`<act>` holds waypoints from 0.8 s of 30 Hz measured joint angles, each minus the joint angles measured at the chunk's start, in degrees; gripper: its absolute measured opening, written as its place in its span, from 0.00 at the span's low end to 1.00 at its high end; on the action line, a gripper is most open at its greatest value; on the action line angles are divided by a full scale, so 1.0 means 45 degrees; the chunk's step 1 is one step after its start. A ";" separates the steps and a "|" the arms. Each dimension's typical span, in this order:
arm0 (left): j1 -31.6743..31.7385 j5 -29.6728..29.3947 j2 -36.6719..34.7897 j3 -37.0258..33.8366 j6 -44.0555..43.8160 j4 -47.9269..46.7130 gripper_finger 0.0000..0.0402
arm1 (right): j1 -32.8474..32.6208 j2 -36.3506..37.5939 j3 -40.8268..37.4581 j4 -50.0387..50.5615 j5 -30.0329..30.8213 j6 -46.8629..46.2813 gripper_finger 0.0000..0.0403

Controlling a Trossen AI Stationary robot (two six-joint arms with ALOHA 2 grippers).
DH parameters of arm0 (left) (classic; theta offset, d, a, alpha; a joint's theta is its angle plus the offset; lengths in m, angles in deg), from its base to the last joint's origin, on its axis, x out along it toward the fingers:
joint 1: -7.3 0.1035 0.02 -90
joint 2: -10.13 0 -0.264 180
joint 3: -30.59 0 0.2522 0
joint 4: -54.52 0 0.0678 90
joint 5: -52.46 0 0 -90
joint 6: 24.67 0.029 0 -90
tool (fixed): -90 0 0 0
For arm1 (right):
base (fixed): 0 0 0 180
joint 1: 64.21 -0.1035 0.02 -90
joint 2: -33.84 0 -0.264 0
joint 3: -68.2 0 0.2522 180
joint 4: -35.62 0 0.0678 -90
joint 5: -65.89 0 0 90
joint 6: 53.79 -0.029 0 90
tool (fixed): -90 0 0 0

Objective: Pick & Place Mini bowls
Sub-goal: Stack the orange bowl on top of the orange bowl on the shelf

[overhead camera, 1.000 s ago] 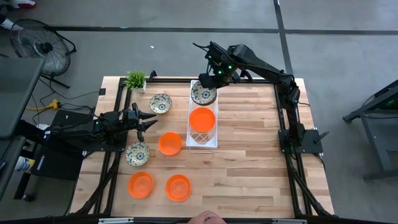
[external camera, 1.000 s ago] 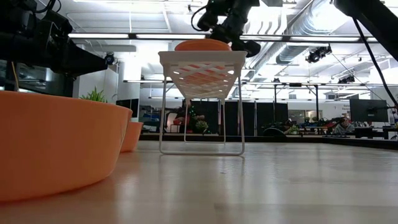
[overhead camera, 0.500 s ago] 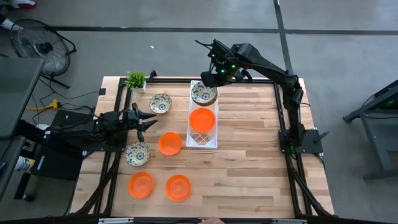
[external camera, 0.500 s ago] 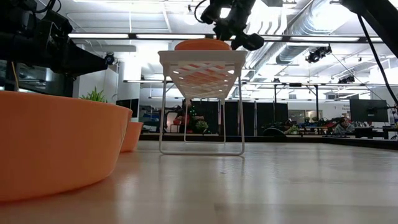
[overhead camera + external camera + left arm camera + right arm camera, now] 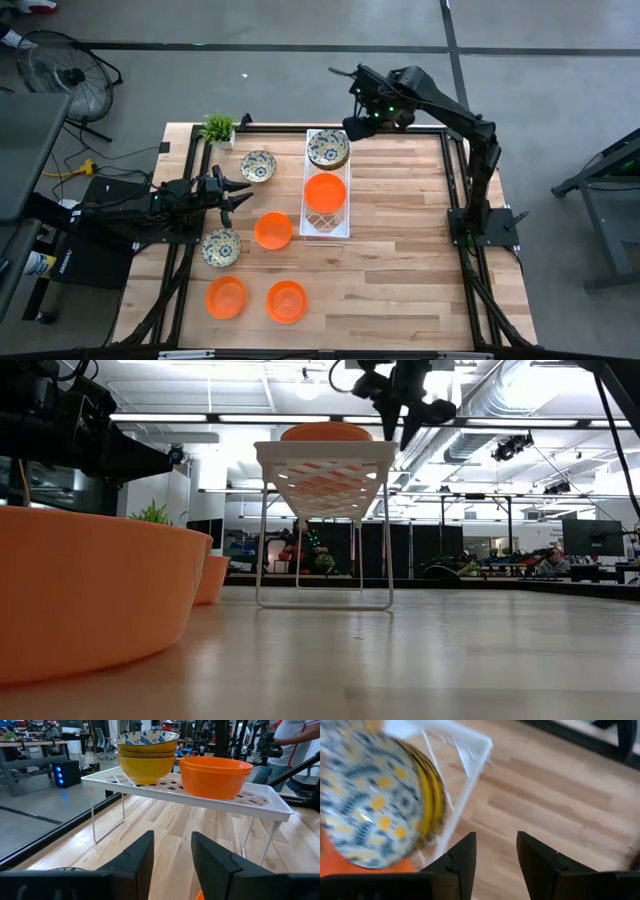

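A white wire rack [image 5: 326, 222] stands mid-table. On its far end sits a stack of floral bowls [image 5: 327, 149], [image 5: 146, 755], [image 5: 365, 800]; an orange bowl [image 5: 325, 192], [image 5: 215, 774] sits beside it. On the table lie two floral bowls [image 5: 258, 166], [image 5: 221, 247] and three orange ones [image 5: 272, 231], [image 5: 226, 297], [image 5: 287, 301]. My right gripper [image 5: 351, 127], [image 5: 403, 402], [image 5: 495, 855] hovers open, above and to the right of the floral stack. My left gripper [image 5: 243, 193], [image 5: 172, 855] waits open, left of the rack.
A small potted plant [image 5: 218, 128] stands at the far left corner of the table. In the low view a large orange bowl [image 5: 90, 590] fills the near left. Bare wood lies right of the rack [image 5: 410, 220]. A person stands beyond the table [image 5: 295, 740].
My right gripper has risen and drawn away from the floral stack toward the table's right edge. The stack has stayed on the rack.
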 joint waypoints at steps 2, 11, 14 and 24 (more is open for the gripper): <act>0.0004 0.0000 -0.0005 -0.0005 0.0000 0.0000 0.32 | -0.0056 0.0093 -0.0440 0.0020 -0.0183 0.0162 0.32; -0.0001 0.0000 0.0000 -0.0005 0.0000 0.0000 0.32 | -0.1056 0.0581 -0.0834 -0.0484 -0.0919 0.0610 0.32; 0.0002 0.0000 -0.0002 -0.0002 0.0002 0.0000 0.32 | -0.1827 0.0735 -0.0834 -0.0400 -0.0909 0.1095 0.32; 0.0003 0.0000 -0.0004 0.0000 0.0000 0.0000 0.32 | -0.5110 0.2547 -0.2620 -0.0106 0.0908 0.0506 0.32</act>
